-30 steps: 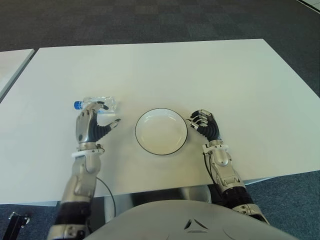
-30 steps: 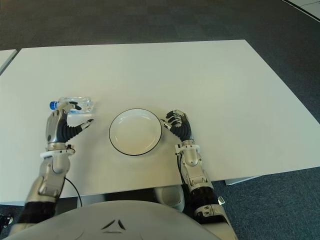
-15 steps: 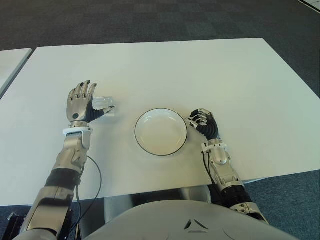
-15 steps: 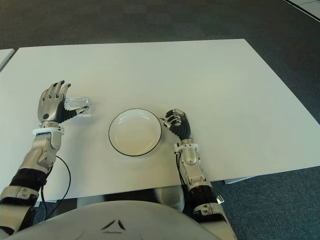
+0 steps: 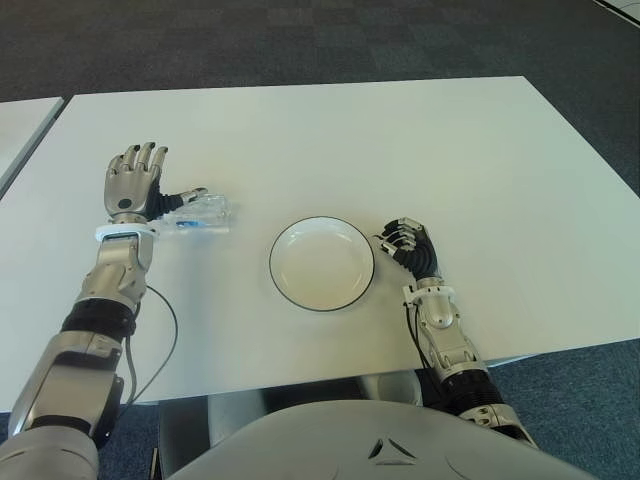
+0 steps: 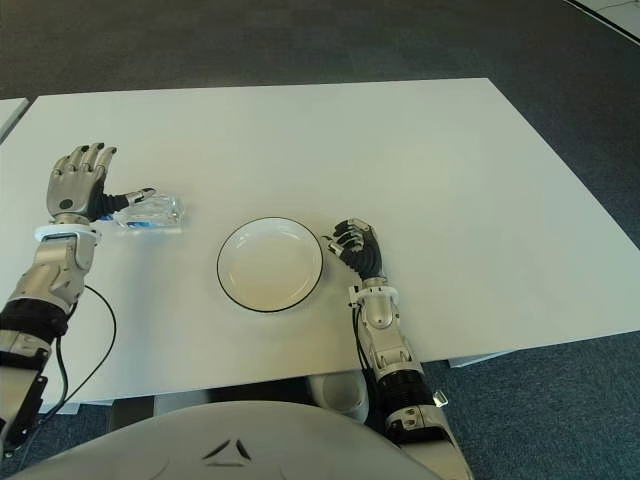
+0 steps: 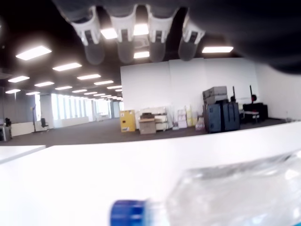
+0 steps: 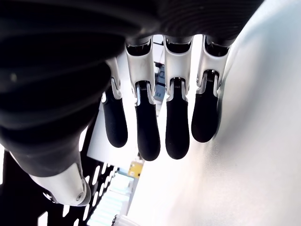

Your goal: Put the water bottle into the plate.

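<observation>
Eye views: the left hand is raised with fingers spread, grasping nothing; the clear plastic water bottle lies on its side on the white table just beside its thumb, partly hidden. The round dark-rimmed plate sits between the hands.

Left wrist view: the bottle's blue cap shows, its body cut off.

Right wrist view: the right hand has its fingers curled and empty.
</observation>
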Available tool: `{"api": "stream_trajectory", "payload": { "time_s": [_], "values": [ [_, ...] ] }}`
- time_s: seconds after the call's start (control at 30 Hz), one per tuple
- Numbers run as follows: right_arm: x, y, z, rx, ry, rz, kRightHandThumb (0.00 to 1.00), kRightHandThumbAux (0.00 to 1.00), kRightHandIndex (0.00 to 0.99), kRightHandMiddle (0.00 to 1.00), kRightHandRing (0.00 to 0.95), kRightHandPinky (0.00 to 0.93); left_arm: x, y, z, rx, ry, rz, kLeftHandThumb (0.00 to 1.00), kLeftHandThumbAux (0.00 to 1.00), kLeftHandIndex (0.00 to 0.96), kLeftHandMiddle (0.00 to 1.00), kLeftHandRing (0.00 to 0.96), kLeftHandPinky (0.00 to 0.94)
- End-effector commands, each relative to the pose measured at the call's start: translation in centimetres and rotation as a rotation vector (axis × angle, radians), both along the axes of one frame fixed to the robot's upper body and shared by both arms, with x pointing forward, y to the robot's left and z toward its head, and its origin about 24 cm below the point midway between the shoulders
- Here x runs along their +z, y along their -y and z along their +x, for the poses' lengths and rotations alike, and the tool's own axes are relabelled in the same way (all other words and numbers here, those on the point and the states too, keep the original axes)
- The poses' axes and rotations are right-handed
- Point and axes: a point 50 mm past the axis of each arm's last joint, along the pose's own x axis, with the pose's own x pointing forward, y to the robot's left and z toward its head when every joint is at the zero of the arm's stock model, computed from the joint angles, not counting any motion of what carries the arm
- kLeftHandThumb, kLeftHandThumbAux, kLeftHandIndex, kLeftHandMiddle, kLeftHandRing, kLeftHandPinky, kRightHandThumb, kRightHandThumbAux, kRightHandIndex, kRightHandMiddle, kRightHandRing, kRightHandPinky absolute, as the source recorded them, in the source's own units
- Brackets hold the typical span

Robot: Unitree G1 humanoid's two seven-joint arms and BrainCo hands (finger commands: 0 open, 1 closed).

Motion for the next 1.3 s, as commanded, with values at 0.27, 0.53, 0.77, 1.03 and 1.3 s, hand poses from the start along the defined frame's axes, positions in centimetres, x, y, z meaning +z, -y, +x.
{"api": "stream_trajectory", "payload": {
  "time_s": [0.27, 0.53, 0.77, 1.03, 1.3],
  "values": [
    [-0.5, 0.4, -0.3, -0.018, -0.037, 0.004, 0.705, 0.731, 0.428, 0.523, 0.521, 0.532, -0.7, -0.5, 0.3, -0.095, -0.108, 0.11, 0.583, 0.09, 0.0, 0.0, 0.0, 0.0],
    [-0.5, 0.4, -0.4, -0.019, -0.028, 0.017, 0.705, 0.731, 0.428, 0.528, 0.527, 0.53, -1.6, -0.2, 0.5, -0.161, -0.215, 0.164, 0.582, 0.095, 0.0, 0.0, 0.0, 0.0],
    [-0.5, 0.5, -0.5, -0.021, -0.025, 0.018, 0.705, 0.732, 0.428, 0.522, 0.519, 0.516, -2.8, 0.4, 0.3, -0.248, -0.268, 0.2, 0.572, 0.106, 0.0, 0.0, 0.0, 0.0],
    [-0.4, 0.5, -0.8, -0.027, -0.032, 0.017, 0.705, 0.732, 0.429, 0.518, 0.512, 0.517, -3.7, 1.1, -0.3, -0.375, -0.323, 0.266, 0.559, 0.114, 0.0, 0.0, 0.0, 0.0],
    [-0.3, 0.6, -1.0, -0.03, -0.037, 0.012, 0.705, 0.732, 0.428, 0.513, 0.51, 0.516, -3.9, 1.5, -0.6, -0.473, -0.368, 0.295, 0.569, 0.13, 0.0, 0.0, 0.0, 0.0]
  ]
}}
